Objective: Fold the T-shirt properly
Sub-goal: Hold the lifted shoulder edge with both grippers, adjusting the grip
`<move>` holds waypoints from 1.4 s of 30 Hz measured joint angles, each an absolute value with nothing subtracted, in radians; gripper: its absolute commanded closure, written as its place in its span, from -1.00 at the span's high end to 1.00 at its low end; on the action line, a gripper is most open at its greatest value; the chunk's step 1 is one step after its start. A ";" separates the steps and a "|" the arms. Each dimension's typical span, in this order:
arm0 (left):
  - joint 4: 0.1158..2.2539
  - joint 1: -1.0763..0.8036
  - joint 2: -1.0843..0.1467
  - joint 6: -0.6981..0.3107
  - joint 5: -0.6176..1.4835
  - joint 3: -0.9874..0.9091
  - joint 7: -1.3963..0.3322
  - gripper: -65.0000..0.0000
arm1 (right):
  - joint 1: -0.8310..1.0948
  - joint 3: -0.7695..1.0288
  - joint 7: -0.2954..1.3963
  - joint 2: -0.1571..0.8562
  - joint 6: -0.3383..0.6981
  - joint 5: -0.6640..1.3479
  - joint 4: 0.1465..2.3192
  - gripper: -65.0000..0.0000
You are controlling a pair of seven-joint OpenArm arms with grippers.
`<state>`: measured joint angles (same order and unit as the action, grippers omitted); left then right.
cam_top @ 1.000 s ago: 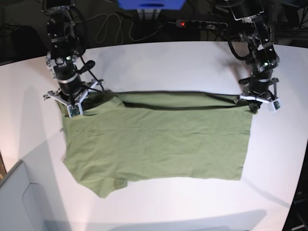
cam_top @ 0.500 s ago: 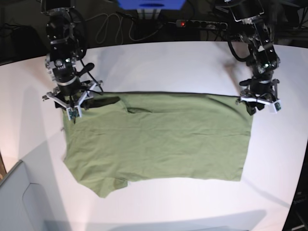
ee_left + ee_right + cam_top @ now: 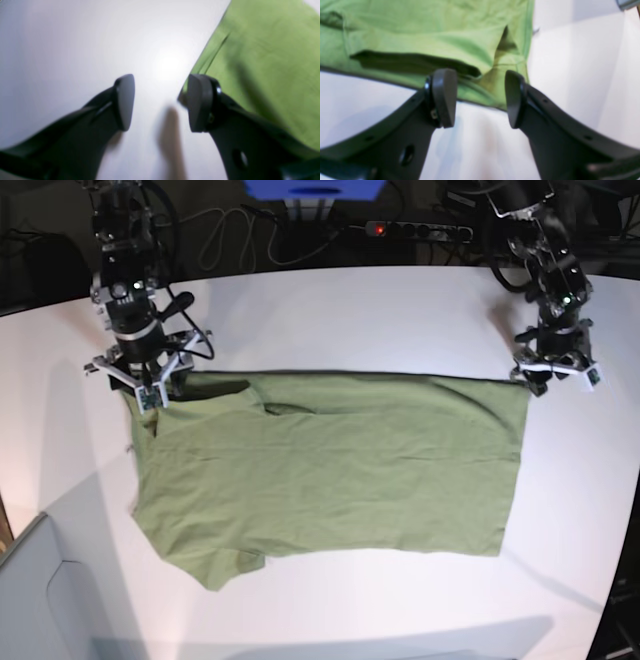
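Both arms raised, each gripper (image 3: pixel 160 102) (image 3: pixel 480 98) agape above T-shirt (image 3: pixel 330 465) corners

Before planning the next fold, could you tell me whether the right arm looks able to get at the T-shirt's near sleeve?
Probably yes: the right hand is open and empty just off the T-shirt, whose sleeve lies flat right ahead on the table, with nothing between.

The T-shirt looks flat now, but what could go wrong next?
1. The T-shirt has a sleeve sticking out at its near left corner, so the next fold may trap that lump.
2. The right gripper, jaws open, sits right at the cloth's edge and could snag it.
3. The left gripper, also open, hangs by the far corner and might drag it.
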<state>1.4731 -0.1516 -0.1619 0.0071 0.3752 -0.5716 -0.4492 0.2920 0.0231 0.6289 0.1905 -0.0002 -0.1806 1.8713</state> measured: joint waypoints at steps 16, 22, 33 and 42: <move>1.393 -0.083 -0.172 0.002 0.379 -0.495 -0.443 -0.01 | 0.332 0.120 0.622 0.191 0.000 -0.180 1.831 0.24; 1.321 -0.060 -0.181 -0.007 0.381 -0.500 -0.395 -0.20 | 0.286 0.120 0.619 0.191 0.001 -0.181 1.723 0.24; 1.309 -0.062 -0.183 -0.005 0.390 -0.500 -0.386 -1.00 | 0.261 0.179 0.622 0.213 0.001 -0.183 1.713 0.25; 1.322 -0.086 -0.182 -0.009 0.394 -0.501 -0.381 -1.00 | 0.223 0.174 0.611 0.210 0.002 -0.178 1.623 0.24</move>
